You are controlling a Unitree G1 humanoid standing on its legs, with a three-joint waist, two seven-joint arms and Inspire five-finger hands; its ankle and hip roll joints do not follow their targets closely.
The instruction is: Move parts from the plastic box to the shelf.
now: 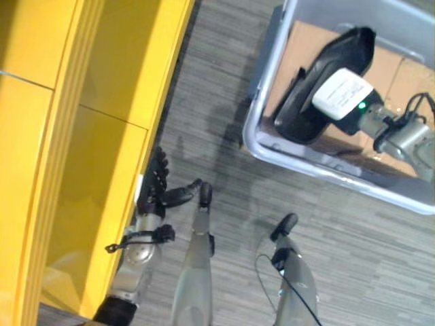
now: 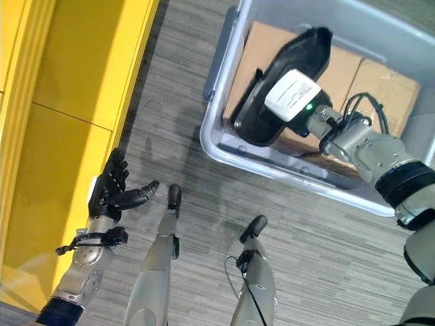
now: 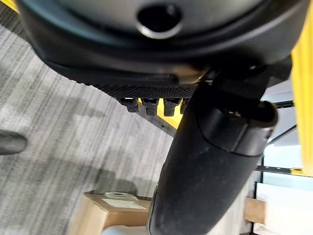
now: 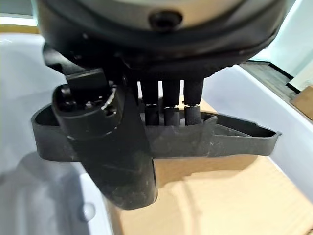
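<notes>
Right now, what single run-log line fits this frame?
right hand: shut on black part inside plastic box | left hand: open, by yellow shelf | cardboard boxes in plastic box

- The left hand [image 3: 210,161] has its thumb standing out straight and its fingers [image 3: 146,104] extended in a row.
- Grey striped carpet [image 3: 58,142] lies beyond the hand.
- A cardboard box [image 3: 105,215] sits on the carpet beside the thumb.
- A yellow shelf [image 3: 303,93] stands past the hand.

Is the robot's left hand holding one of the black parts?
No, the left hand hangs beside the yellow shelf with fingers straight and nothing in it; the right hand grips the black part.
</notes>
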